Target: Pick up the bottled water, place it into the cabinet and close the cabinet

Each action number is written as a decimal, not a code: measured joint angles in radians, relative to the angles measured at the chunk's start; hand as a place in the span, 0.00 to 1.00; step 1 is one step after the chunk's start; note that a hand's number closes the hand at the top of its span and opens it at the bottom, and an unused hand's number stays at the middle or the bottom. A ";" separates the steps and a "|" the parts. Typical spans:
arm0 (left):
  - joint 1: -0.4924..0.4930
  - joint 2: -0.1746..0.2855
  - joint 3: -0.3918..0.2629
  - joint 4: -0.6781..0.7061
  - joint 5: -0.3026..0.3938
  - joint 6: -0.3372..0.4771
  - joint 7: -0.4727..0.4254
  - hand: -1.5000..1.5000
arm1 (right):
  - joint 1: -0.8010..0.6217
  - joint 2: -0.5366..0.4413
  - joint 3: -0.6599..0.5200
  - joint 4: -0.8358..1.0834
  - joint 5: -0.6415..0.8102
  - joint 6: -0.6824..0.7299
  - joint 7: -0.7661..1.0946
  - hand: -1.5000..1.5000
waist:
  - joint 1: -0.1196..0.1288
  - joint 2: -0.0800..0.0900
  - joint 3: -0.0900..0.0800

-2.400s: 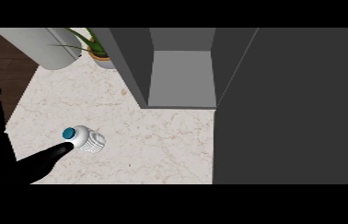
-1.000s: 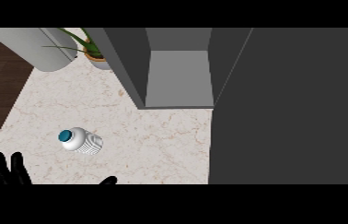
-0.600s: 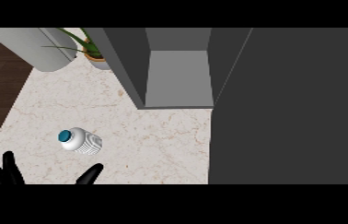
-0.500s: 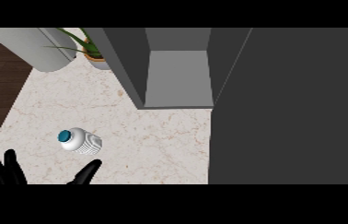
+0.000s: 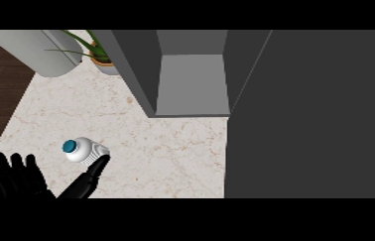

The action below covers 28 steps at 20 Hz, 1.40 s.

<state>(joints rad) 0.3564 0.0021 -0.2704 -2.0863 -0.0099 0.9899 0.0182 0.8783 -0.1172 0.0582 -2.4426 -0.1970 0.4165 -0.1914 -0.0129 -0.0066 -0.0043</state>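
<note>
The bottled water [image 5: 81, 151] stands upright on the marble counter [image 5: 168, 150] at the lower left; from above I see its white ribbed body and teal cap. My left hand [image 5: 28, 185] comes in at the lower left corner, open, with its fingers spread just left of and below the bottle. Its thumb [image 5: 89, 176] stretches up so that the tip reaches the bottle's lower right side. The grey cabinet [image 5: 192, 81] stands open at the top centre with a bare shelf inside. My right hand does not show.
A wide dark grey panel [image 5: 300, 116], apparently the cabinet's open door, fills the right side. A potted plant [image 5: 102, 61] and a light grey rounded object [image 5: 44, 51] stand at the back left. Beyond the counter's left edge lies dark wood floor [image 5: 11, 86].
My left hand has risen from the lower edge. Its thumb has moved up, to the bottle's side. The bottle has not moved on the counter.
</note>
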 measured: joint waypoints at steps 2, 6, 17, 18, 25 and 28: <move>-0.010 -0.001 0.042 0.054 0.072 -0.030 -0.052 0.00 | 0.024 0.002 0.003 0.001 0.003 0.011 -0.025 0.00 | 0.000 0.000 0.000; -0.026 -0.001 0.113 0.178 0.215 -0.099 -0.175 0.00 | 0.068 -0.007 -0.019 0.003 0.002 0.036 -0.074 0.00 | -0.001 0.001 0.000; -0.081 -0.002 0.264 0.548 0.537 -0.334 -0.534 0.00 | 0.146 -0.017 -0.047 0.005 0.004 0.075 -0.151 0.00 | 0.001 0.005 0.001; -0.097 -0.002 0.281 0.583 0.551 -0.351 -0.555 0.00 | 0.153 -0.025 -0.059 0.004 0.002 0.082 -0.156 0.00 | 0.000 0.005 0.001; -0.179 -0.001 0.345 0.819 0.649 -0.444 -0.712 0.00 | 0.195 -0.028 -0.094 0.007 -0.002 0.112 -0.199 0.00 | -0.002 0.007 0.002; -0.233 0.006 0.387 0.931 0.669 -0.486 -0.760 0.00 | 0.194 -0.029 -0.110 0.008 -0.007 0.111 -0.201 0.00 | -0.002 0.008 0.002</move>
<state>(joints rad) 0.1238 0.0085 0.1163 -1.1551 0.6587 0.5037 -0.7416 1.0726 -0.1457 -0.0522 -2.4347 -0.2040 0.5278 -0.3923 -0.0146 0.0015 -0.0026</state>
